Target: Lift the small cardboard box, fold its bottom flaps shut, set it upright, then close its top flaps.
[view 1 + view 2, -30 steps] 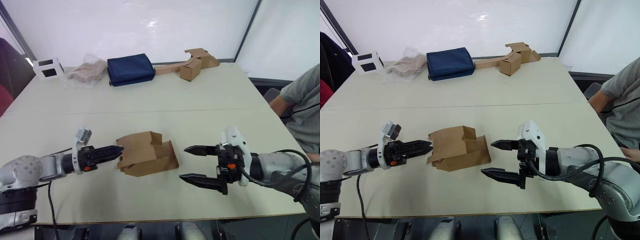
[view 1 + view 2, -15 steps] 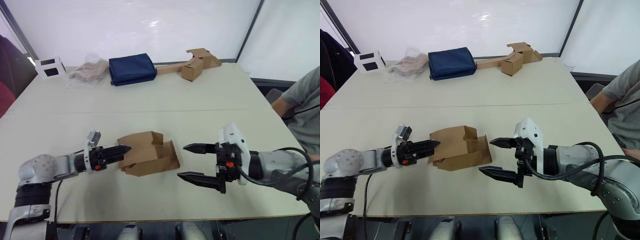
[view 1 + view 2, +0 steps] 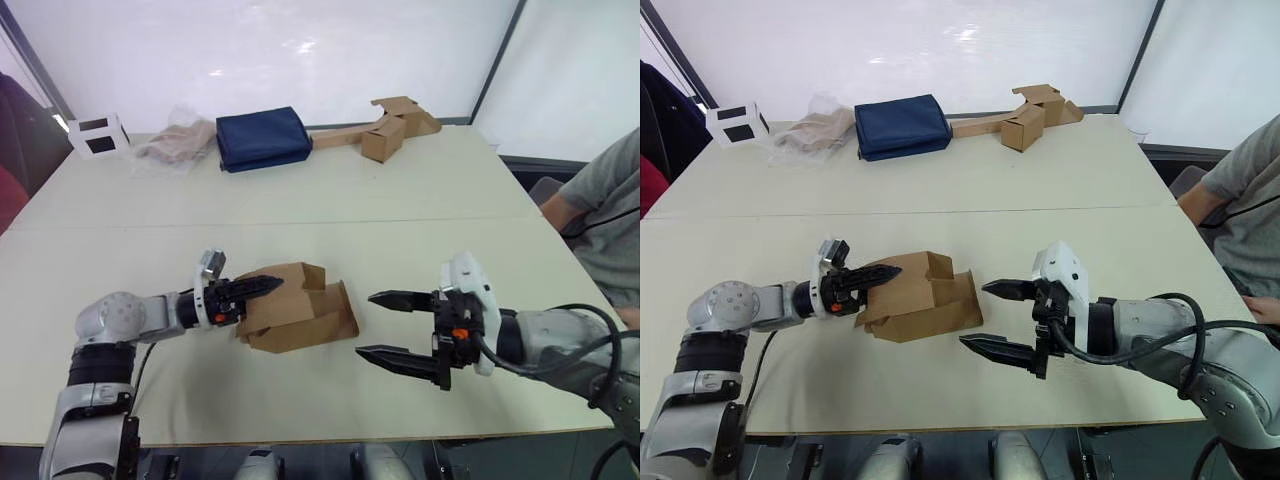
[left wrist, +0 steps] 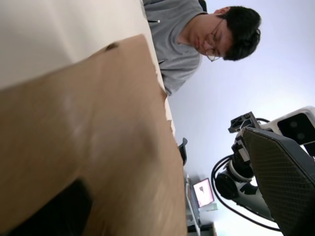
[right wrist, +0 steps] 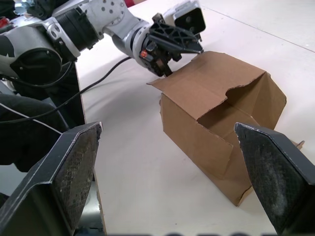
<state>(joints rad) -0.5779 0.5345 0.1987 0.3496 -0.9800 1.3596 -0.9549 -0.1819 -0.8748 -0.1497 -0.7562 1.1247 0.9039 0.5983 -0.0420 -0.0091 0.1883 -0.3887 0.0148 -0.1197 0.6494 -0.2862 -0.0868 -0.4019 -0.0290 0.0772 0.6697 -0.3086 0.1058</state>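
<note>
Left pincer [image 3: 268, 284] advanced over small cardboard box [image 3: 300, 315], fingertips obscured

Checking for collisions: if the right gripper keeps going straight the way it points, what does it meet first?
Probably the small cardboard box: the open right gripper points at its near end across bare table, a gap between them.

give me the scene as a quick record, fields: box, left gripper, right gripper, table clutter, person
box: small cardboard box lying on its side on the table, flaps loose
left gripper: left gripper open, tips over the box's upper flap
right gripper: right gripper open, beside the box, apart from it
table clutter: navy bag, white box, brown box with long strip at far edge
person: seated person at the robot's right
</note>
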